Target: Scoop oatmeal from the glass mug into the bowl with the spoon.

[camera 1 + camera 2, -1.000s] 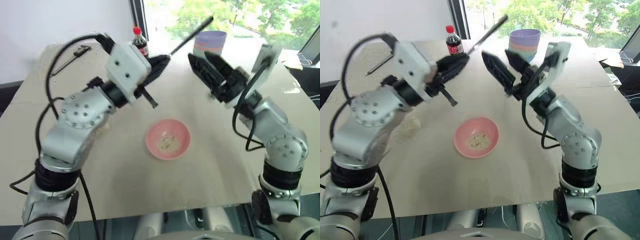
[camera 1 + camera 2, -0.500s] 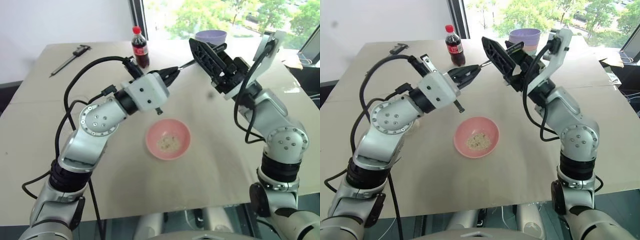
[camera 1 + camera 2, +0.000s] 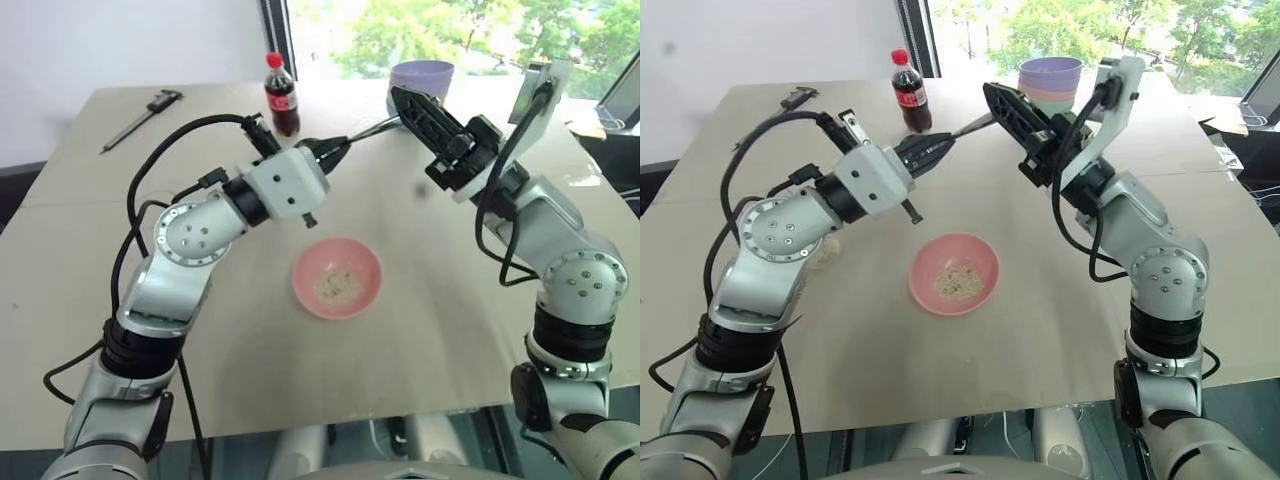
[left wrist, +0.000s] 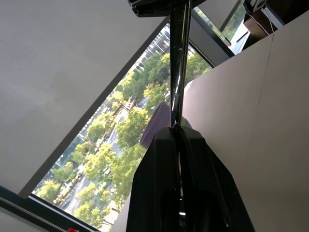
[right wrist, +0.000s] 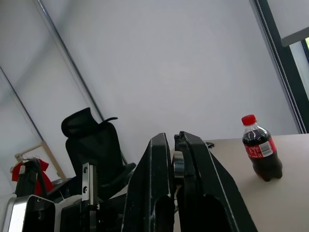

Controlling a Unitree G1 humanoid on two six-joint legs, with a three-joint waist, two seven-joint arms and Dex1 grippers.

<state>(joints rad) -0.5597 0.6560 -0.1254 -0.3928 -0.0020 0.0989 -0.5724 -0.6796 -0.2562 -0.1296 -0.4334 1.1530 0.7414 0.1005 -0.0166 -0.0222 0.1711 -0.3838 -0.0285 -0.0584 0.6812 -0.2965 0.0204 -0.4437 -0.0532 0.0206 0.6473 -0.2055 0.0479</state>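
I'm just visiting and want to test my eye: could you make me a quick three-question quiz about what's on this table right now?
1. True or false: both grippers are shut on the spoon.
2. What lies in the pink bowl? A) cola B) oatmeal C) nothing
3. Which thing stands beside the left gripper, at the table's far edge?

Key: 1 true (right gripper); 2 B, oatmeal; 3 the cola bottle.

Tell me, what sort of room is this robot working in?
Probably an office or lab several floors up. A black office chair stands by a plain white wall, a large window looks out over treetops, and the table is covered in plain brown paper like a test bench.
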